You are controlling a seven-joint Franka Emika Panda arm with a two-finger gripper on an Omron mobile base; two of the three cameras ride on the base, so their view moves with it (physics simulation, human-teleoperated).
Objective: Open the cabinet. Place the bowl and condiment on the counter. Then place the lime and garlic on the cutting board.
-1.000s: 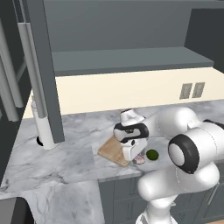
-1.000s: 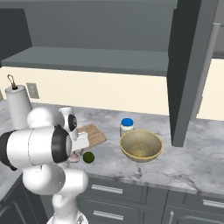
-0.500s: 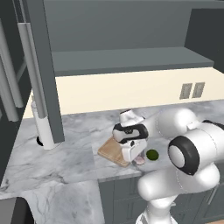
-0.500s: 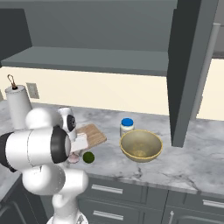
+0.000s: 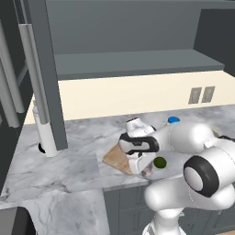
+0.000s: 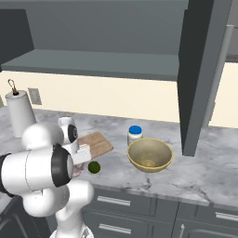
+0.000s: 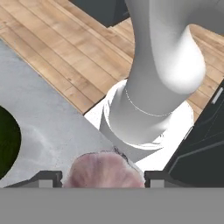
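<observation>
left base view: the arm bends down over the front edge of the counter, its gripper low at that edge with the pinkish garlic right under the hand. the lime lies on the marble just beside it, off the near corner of the board. the condiment's blue lid peeks over the arm. an open cabinet door hangs at the left, a paper towel roll behind its lower end.

right base view: the lime sits on the counter just off the board, near the front edge. the garlic shows as a pink sliver under the hand, beside the lime. the condiment stands just behind the bowl, both on the marble and well right of the board. cabinet open overhead – shelf bare.

hand view: the garlic sits between the two finger tips, one on each side, close to it; whether they touch or grip it i cannot tell. the lime is a dark green curve at the left edge – apart from the garlic.
</observation>
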